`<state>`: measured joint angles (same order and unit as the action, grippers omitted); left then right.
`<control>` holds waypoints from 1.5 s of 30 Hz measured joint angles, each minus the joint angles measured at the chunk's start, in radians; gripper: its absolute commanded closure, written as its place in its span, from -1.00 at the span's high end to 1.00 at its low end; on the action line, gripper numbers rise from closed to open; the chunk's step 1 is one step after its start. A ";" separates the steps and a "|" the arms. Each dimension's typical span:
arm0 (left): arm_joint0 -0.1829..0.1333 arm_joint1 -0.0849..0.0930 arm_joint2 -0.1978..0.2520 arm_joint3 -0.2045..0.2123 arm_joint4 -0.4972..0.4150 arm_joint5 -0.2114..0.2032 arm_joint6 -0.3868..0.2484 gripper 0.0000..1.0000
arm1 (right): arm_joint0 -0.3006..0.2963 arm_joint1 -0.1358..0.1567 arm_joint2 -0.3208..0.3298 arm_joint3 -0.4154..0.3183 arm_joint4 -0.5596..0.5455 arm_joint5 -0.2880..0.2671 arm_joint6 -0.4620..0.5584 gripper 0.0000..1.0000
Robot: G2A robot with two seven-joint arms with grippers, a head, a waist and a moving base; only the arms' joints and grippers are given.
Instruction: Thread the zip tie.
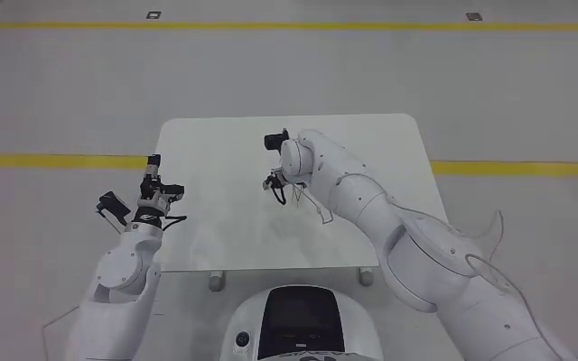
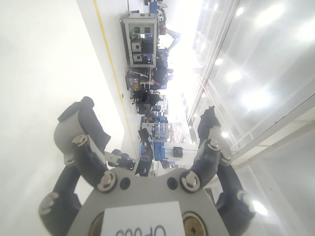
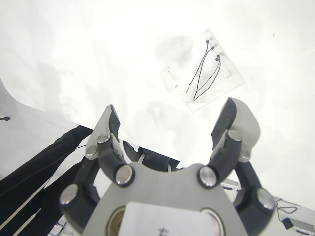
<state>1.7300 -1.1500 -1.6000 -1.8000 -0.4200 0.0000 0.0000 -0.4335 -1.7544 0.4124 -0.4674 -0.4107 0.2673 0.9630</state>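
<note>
Lying just beyond right end effector [image 3: 171,104], zip ties [image 3: 204,72].

I'm in a robotics lab / industrial-type hall: pale floor w/ yellow lane lines [image 1: 289,25], my white tabletop [image 1: 217,162] set on it, alu-frame equipment cabinet [image 2: 140,41] w/ electronics boxes inside, blue workstations [image 2: 160,146] beyond, high ceiling w/ rows of lights [image 2: 267,17].

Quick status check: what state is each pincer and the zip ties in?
left pincer: open, empty, by the edge of the table.
right pincer: open, empty, above the table.
zip ties: four, unlooped, lying in the clear tray.
clear tray: flat on the table.
</note>
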 measured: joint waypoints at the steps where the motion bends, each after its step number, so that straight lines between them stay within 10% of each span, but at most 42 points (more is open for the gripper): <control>1: 0.000 0.000 0.000 0.000 0.000 0.000 0.000 1.00 | 0.000 0.000 0.000 0.000 0.000 0.001 0.001 1.00; 39: 0.000 0.000 0.000 0.000 0.000 0.000 0.000 1.00 | -0.091 -0.045 0.081 0.084 0.029 0.073 -0.317 1.00; 40: 0.000 0.000 0.000 0.000 0.000 0.000 0.000 1.00 | -0.090 -0.046 0.087 0.089 0.029 0.073 -0.323 0.76; 41: 0.000 0.000 0.000 0.000 0.000 0.000 0.000 1.00 | -0.090 -0.048 0.091 0.094 0.029 0.073 -0.329 0.10; 45: 0.000 0.000 0.000 0.000 0.000 0.000 0.000 1.00 | -0.090 -0.056 0.108 0.122 0.026 0.073 -0.371 -0.18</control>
<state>1.7300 -1.1500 -1.6000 -1.8000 -0.4200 0.0000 0.0000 -0.5231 -1.8101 0.5208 -0.3457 -0.3850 0.3400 0.5921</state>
